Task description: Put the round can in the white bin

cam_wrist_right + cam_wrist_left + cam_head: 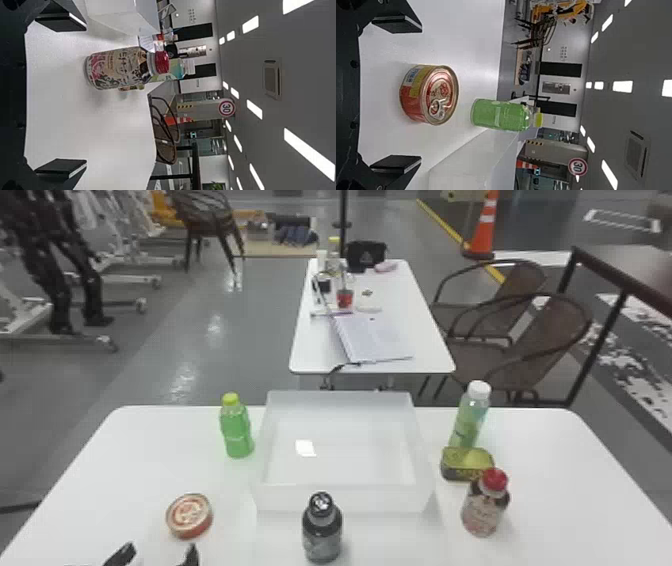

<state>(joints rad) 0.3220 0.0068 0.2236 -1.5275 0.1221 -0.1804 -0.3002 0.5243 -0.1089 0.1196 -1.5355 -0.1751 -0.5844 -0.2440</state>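
Note:
My left gripper [157, 557] is at the bottom edge of the head view, its fingers spread, just on the near side of the round can [189, 516]. The red can lies flat on the table, left of the white bin [340, 498]. In the left wrist view the gripper [397, 99] is open, and the can [429, 95] sits ahead of the space between its fingers, touched by neither. In the right wrist view my right gripper [61, 97] stands open with nothing held, the red-capped bottle [119, 68] beyond it.
A green bottle [236, 430] stands left of the bin, a dark bottle [322, 530] at its near side. To its right are a clear green bottle [470, 415], a yellow-green tin [466, 464] and the red-capped bottle [485, 505]. All are on the white table [565, 470].

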